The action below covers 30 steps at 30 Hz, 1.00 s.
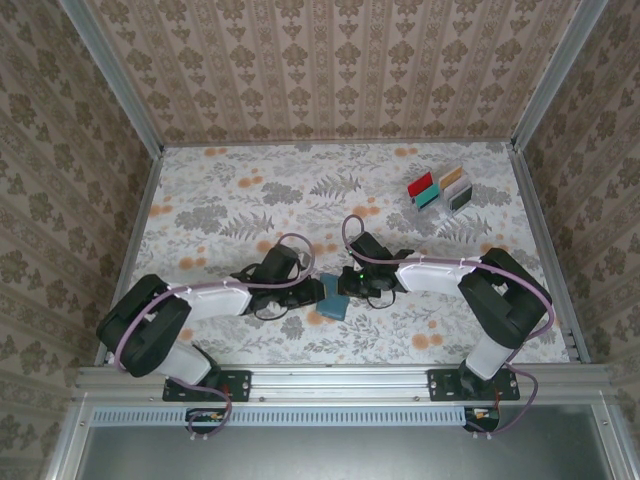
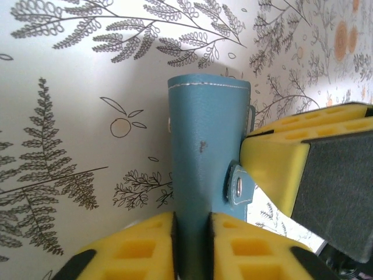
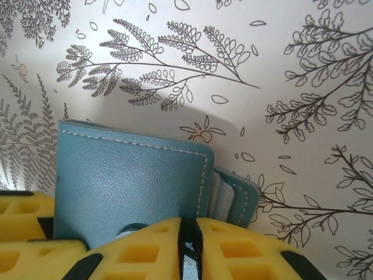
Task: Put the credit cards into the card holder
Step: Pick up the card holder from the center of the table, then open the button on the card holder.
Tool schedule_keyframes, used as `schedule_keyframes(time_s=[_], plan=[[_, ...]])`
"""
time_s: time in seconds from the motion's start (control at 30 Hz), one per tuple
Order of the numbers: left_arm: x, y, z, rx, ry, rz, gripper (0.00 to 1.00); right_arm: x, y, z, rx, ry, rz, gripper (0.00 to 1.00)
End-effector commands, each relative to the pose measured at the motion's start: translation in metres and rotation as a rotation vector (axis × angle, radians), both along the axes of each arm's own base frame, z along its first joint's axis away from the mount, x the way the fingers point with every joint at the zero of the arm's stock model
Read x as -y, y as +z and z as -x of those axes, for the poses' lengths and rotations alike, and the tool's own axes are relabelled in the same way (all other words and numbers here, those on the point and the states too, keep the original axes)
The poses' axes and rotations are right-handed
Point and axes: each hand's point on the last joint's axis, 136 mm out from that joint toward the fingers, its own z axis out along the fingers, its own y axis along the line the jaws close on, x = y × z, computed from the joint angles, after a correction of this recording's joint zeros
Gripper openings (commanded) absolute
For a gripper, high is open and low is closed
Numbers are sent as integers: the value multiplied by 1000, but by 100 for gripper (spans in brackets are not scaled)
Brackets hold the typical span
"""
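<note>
Top external view: fixed camera, set high above and behind the two arms, facing down and forward over the whole floral-patterned counter (image 1: 240,210). Left wrist view: camera close above the counter, looking along the yellow left pincer (image 2: 193,248) toward a blue-teal leather wallet (image 2: 204,140), seen along its spine. Right wrist view: equally close, facing the same wallet's broad stitched cover over the yellow right pincer (image 3: 190,251). Shared by both wrist views: wallet and patterned surface.

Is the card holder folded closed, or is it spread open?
Folded: its covers lie one over the other, the edges slightly offset at one side, not spread flat.
</note>
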Motion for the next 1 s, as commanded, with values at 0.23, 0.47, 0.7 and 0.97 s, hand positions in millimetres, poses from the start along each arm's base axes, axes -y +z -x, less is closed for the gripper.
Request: schedule_keyframes(time_s=[0.23,0.47,0.7,0.97], plan=[[17,33,1,66,11,159,6,21,-2,4,-13,-25,95,24],[18,32,1,74,27,141,0,3,32,0,59,26,58,32],[20,31,0,79,37,132,0,-9,26,7,48,54,101,38],[19,33,-1,93,51,135,0,7,-10,28,-6,52,315,41]])
